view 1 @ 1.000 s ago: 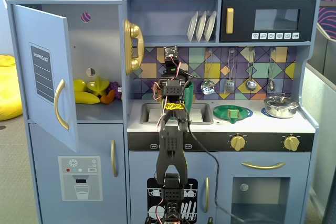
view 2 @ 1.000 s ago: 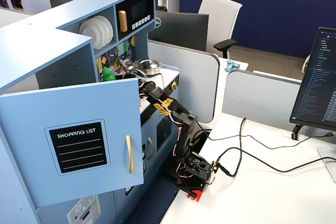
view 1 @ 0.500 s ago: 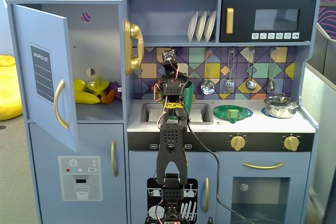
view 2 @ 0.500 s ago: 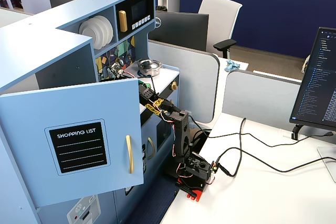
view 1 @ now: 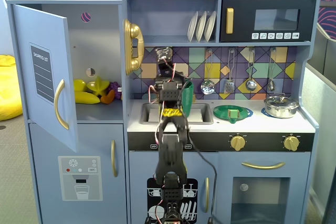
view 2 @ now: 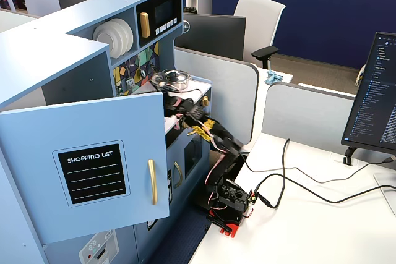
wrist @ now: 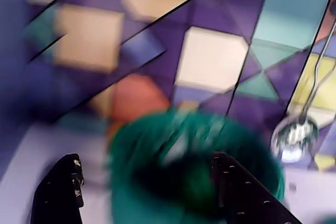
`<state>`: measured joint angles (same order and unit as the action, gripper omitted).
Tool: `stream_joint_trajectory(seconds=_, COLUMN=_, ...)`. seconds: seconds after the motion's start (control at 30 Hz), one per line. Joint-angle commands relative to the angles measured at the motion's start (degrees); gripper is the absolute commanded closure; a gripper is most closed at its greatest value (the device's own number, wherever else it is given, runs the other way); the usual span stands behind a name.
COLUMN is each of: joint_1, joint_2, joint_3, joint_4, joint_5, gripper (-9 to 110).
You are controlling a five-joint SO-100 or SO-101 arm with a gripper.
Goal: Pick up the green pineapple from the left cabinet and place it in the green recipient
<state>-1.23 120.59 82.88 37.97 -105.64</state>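
The left cabinet (view 1: 97,35) stands open, its door (view 1: 44,77) with the shopping-list panel swung out; the door also shows in a fixed view (view 2: 93,174). Inside I see yellow fruit (view 1: 89,92) and purple grapes. The green pineapple shows in no view. The green recipient (view 1: 188,92), a dark-green cup, stands tilted at the back of the sink, partly behind my arm. In the wrist view it is a blurred green shape (wrist: 157,182). My gripper (wrist: 144,158) is open, fingers wide apart; the right finger (wrist: 231,192) lies over the cup's dark mouth, the left finger (wrist: 65,187) outside it.
A flat green dish (view 1: 232,113) and a steel pot (view 1: 281,106) sit on the counter to the right of the sink (view 1: 149,114). Utensils (view 1: 251,72) hang on the tiled back wall. A gold phone (view 1: 134,45) hangs beside the cabinet. The black microwave (view 1: 268,19) is above.
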Motion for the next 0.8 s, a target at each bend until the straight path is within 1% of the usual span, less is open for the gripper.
stream_joint_trajectory(seconds=0.0, joint_1=2.0, joint_2=16.3, joint_3=9.9, joint_4=4.8, joint_5=0.4, gripper=78)
stream_joint_trajectory(seconds=0.2, joint_1=6.9, joint_2=33.4, joint_3=31.6, joint_4=14.1, joint_5=4.2, gripper=81)
stream_joint_trajectory(seconds=0.47, joint_1=9.5, joint_2=48.1, joint_3=62.3, joint_4=14.6, joint_5=8.1, gripper=84)
stream_joint_trajectory(seconds=0.53, joint_1=9.8, joint_2=49.6, joint_3=68.2, joint_4=16.1, joint_5=9.8, gripper=84)
stream_joint_trajectory(seconds=0.6, joint_1=10.3, joint_2=50.4, joint_3=73.7, joint_4=17.2, joint_5=7.7, gripper=87)
stream_joint_trajectory(seconds=0.67, joint_1=9.8, joint_2=51.8, joint_3=77.7, joint_4=20.5, joint_5=6.5, gripper=86)
stream_joint_trajectory(seconds=0.77, joint_1=9.0, joint_2=54.9, joint_3=81.3, joint_4=24.6, joint_5=12.2, gripper=86)
